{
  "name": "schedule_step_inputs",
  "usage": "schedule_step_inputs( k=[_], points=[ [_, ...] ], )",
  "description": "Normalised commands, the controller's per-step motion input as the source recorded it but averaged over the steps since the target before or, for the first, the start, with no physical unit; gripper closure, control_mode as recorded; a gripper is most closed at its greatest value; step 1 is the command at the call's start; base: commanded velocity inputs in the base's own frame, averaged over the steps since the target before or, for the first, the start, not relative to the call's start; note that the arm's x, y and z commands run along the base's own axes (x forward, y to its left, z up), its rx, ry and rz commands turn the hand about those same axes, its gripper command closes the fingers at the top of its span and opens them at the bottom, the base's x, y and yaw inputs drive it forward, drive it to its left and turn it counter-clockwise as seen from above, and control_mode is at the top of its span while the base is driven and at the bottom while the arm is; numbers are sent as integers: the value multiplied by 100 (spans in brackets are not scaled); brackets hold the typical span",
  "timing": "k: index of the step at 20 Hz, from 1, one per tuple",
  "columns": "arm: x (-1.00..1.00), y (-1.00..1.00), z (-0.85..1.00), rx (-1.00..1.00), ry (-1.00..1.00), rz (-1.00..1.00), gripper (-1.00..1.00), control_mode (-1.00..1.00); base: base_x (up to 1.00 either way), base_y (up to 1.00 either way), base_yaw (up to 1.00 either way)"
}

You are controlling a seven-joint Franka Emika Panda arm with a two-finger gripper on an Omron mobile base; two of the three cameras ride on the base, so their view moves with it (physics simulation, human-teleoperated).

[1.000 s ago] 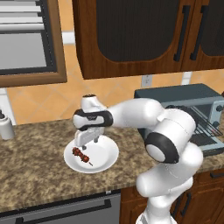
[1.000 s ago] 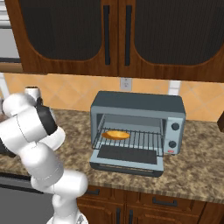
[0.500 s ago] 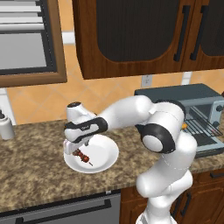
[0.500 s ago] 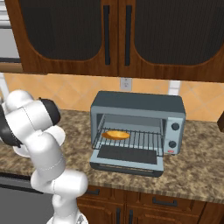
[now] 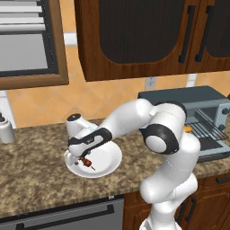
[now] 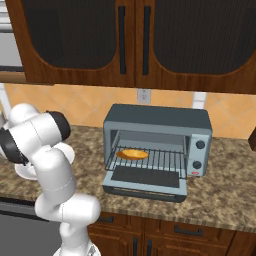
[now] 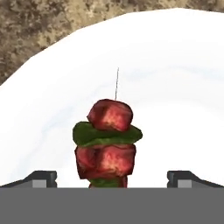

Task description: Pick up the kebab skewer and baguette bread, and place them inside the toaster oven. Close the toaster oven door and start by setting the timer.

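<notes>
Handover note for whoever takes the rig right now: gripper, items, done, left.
Gripper: open, low over the white plate, fingers on either side of the kebab skewer; nothing held.
Kebab skewer: lying on the plate, on the counter left of the toaster oven.
Baguette bread: already on the oven's wire rack.
Toaster oven door: folded down, open.
Done: bread loaded.
Left: grasp the skewer, put it in the oven, close the door, set the timer.

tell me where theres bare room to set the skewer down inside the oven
The wire rack of the boxy blue-grey toaster oven is bare right of the golden oblong baguette bread, up to the control panel side. The rack's left end, around the bread, is crowded. The dropped door is bare too.
</notes>
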Motion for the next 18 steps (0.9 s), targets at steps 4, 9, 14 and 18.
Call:
schedule_step_inputs(
  k=[4, 9, 14, 18],
  points=[
    [0, 0, -15, 2, 0, -5, -100, -100, 0, 0, 0],
    [-3, 0, -3, 2, 0, -5, -100, -100, 0, 0, 0],
    [0, 1, 0, 0, 0, 0, -100, -100, 0, 0, 0],
    [0, 0, 0, 0, 0, 0, 100, -100, 0, 0, 0]
  ],
)
